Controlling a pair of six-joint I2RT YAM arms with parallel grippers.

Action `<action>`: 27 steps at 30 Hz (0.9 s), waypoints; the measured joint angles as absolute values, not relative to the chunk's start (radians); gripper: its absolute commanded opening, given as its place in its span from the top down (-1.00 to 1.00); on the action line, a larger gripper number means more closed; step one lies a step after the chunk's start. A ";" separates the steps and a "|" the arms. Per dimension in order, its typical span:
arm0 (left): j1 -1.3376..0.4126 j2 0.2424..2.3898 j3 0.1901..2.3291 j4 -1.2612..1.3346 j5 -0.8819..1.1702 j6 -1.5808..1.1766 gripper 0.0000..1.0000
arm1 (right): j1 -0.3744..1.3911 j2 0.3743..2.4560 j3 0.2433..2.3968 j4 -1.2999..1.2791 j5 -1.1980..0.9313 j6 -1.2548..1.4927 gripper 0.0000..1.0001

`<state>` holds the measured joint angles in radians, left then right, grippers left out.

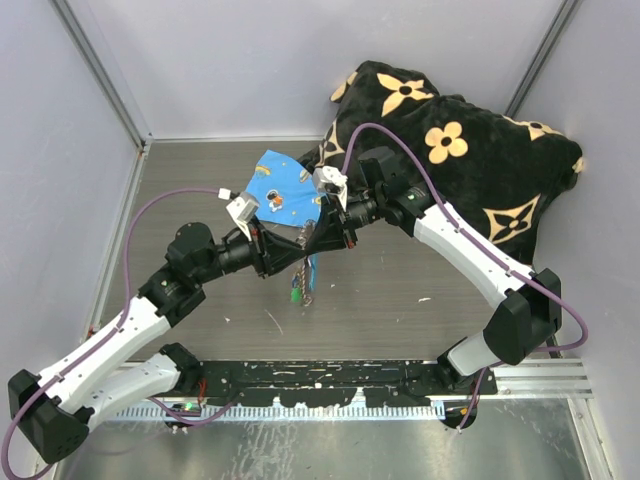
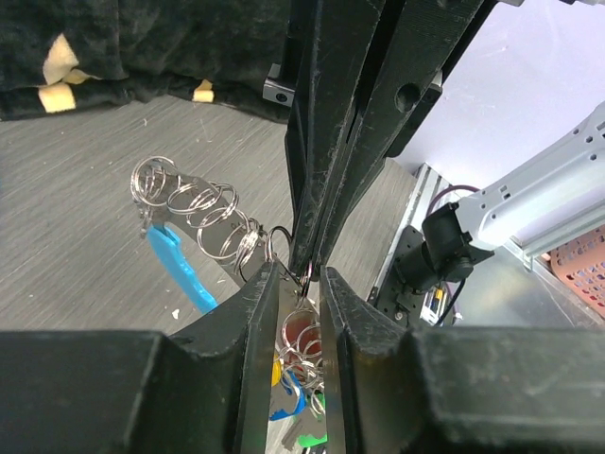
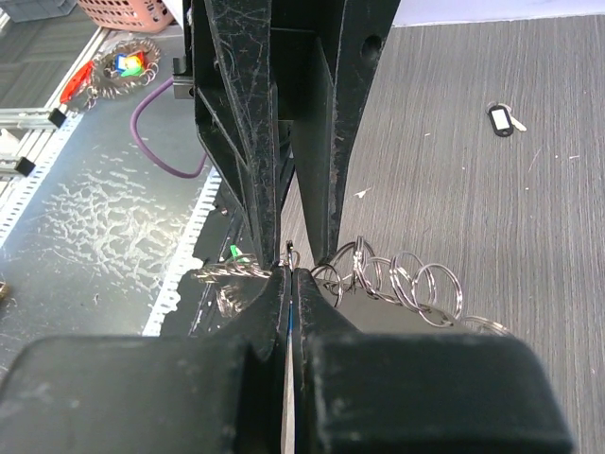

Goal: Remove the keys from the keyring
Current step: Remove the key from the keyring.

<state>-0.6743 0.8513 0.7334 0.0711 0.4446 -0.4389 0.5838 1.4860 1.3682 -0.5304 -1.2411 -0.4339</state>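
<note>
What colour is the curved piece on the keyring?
The curved piece is light blue; left wrist view.

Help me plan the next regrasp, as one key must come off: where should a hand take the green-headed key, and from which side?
Take the green-headed key by its plastic head, coming from below. It hangs lowest on the keyring, beneath where the left hand and right hand meet at the rings, so probably only that side is open.

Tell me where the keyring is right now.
In the top view, the keyring hangs mid-table where the left gripper and right gripper meet, just on the near side of the blue cloth.
</note>
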 measured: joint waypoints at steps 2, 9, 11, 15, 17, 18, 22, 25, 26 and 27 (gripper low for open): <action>-0.674 0.856 0.733 0.077 0.445 -0.442 0.50 | 0.584 1.486 1.365 -0.530 -1.241 -0.433 0.98; -0.674 0.870 0.733 0.087 0.454 -0.456 0.51 | 0.580 1.486 1.364 -0.530 -1.241 -0.425 0.98; -0.674 0.873 0.733 0.090 0.460 -0.456 0.51 | 0.579 1.486 1.364 -0.530 -1.241 -0.420 0.98; -0.674 0.875 0.733 0.091 0.465 -0.455 0.52 | 0.579 1.486 1.363 -0.530 -1.241 -0.414 0.98; -0.674 0.875 0.733 0.089 0.468 -0.452 0.52 | 0.579 1.486 1.363 -0.530 -1.241 -0.414 0.98; -0.674 0.875 0.733 0.087 0.469 -0.450 0.55 | 0.579 1.486 1.363 -0.530 -1.241 -0.413 0.98; -0.674 0.875 0.733 0.078 0.476 -0.441 0.59 | 0.579 1.486 1.363 -0.522 -1.241 -0.411 0.98; -0.674 0.875 0.733 0.068 0.476 -0.434 0.59 | 0.579 1.486 1.363 -0.516 -1.243 -0.409 0.98; -0.674 0.875 0.733 0.066 0.476 -0.433 0.60 | 0.579 1.486 1.363 -0.515 -1.243 -0.408 0.98; -0.674 0.875 0.733 0.065 0.476 -0.433 0.62 | 0.579 1.486 1.363 -0.514 -1.244 -0.407 0.98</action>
<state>-0.6743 0.8749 0.7334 0.0650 0.4763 -0.4328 0.5785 1.4860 1.3628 -0.5144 -1.2438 -0.4072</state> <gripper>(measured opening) 0.206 0.037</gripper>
